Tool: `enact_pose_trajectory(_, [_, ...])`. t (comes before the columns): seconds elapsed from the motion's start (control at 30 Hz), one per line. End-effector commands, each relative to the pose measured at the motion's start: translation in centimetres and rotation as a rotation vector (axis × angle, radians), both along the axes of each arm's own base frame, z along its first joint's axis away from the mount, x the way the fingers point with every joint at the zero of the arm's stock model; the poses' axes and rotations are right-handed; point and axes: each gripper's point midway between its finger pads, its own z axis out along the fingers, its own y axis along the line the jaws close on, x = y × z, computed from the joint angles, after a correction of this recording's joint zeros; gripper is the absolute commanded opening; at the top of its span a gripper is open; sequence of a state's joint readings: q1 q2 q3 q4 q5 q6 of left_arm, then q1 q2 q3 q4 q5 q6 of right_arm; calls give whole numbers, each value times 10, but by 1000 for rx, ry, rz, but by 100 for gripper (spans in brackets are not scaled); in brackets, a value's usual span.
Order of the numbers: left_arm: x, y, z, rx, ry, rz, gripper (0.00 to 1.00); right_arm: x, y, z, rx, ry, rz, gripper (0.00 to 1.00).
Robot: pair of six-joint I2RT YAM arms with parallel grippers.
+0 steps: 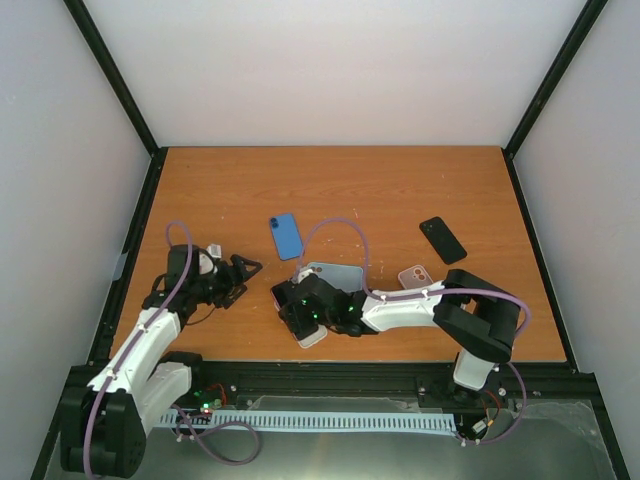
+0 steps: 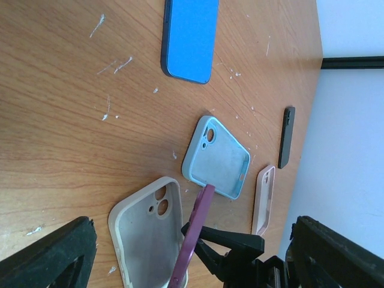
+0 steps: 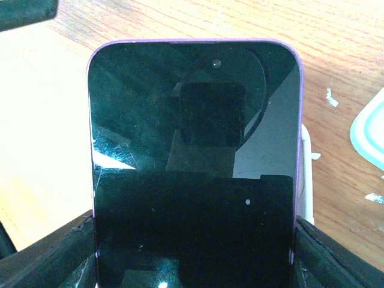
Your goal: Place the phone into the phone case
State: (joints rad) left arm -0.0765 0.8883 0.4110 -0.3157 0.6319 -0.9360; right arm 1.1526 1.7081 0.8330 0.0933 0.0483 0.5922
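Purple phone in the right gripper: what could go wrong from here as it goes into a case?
1. The purple phone, gripped by the right gripper, is tilted on edge at the beige case rim. Pressed down like this, it may catch the rim rather than seat.
2. Nothing pins that case. The left gripper is open and apart from it, so the case may skid.
3. The light blue case lies close and could get nudged.

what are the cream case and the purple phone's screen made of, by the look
Cream phone case: likely soft silicone, matte, no glare on its thick rounded rim. Purple-edged phone: screen looks like glossy glass, with sharp reflections and fine scratches.
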Motion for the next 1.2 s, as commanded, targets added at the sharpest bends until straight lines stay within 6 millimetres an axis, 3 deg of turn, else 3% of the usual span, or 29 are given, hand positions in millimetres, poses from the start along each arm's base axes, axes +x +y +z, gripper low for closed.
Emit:
enact_pose_trajectory(0.0, [1, 3, 4, 12, -17, 11, 88, 4, 4, 4, 3, -54, -12, 51])
enact_pose_trajectory(0.23, [-5, 0, -6, -3, 12, -7, 75, 0, -13, -12, -79, -56, -35, 53])
enact_pose_trajectory(0.43, [-13, -3, -23, -9, 83, -31, 68, -5, -20, -14, -120, -68, -35, 56])
enact_pose_trajectory(0.77, [-23, -17, -34, -36, 109, -37, 58, -13, -28, -25, -157, -49, -50, 67])
enact_pose_trajectory(1.17, [-34, -32, -49, -59, 170, -60, 53, -11, -32, 5, -132, -87, -49, 84])
